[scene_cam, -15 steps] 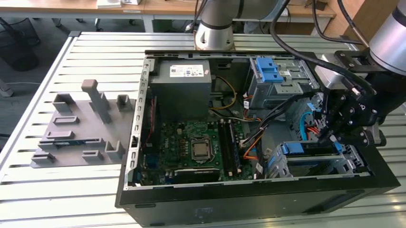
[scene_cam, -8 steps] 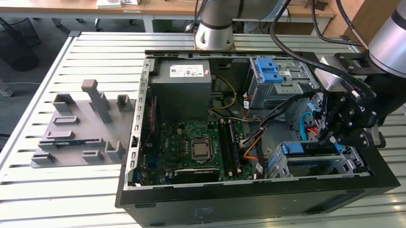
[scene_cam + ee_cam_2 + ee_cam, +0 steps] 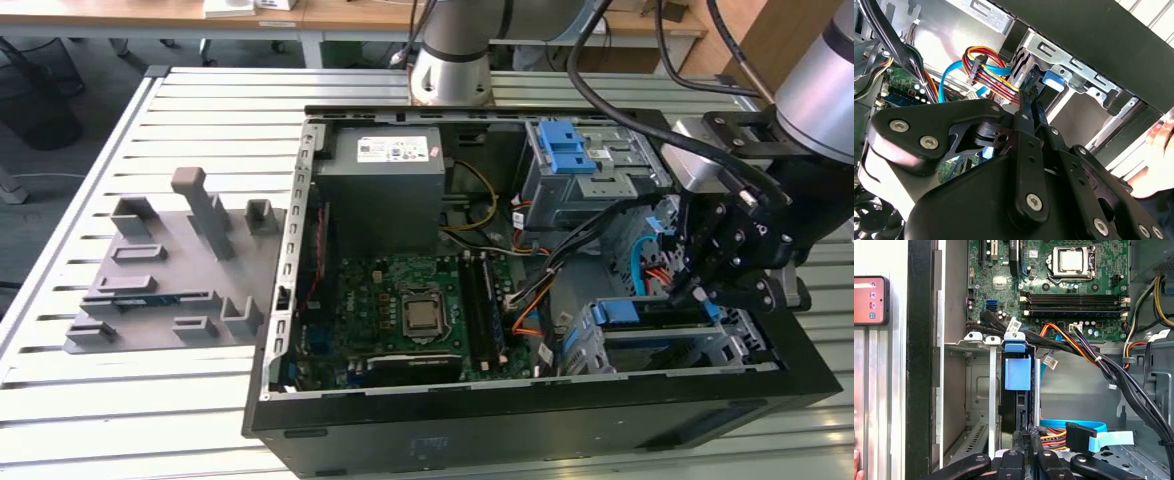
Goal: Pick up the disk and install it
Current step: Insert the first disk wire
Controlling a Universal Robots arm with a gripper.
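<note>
The disk (image 3: 649, 312) stands on edge in the lower drive cage (image 3: 737, 340) at the front corner of the open computer case, on the exterior view's right. Its blue carrier frame (image 3: 1018, 373) shows in the first wrist view, with the dark drive body (image 3: 1015, 410) below it between the cage rails. My gripper (image 3: 689, 294) hangs right over the disk's cable end. Its black fingers (image 3: 1020, 441) stand nearly shut, the tips at the disk's edge beside the orange and red cable plug (image 3: 985, 79). In the second wrist view the gripper (image 3: 1029, 102) points at the blue clip (image 3: 1053, 80).
Cable bundles (image 3: 1089, 357) cross beside the cage. An upper drive cage with blue latches (image 3: 585, 158), a grey power-supply box (image 3: 387, 178) and the motherboard (image 3: 400, 310) fill the case. A grey fixture (image 3: 174, 270) lies on the exterior view's left. A person's hand (image 3: 1159, 150) rests by the case wall.
</note>
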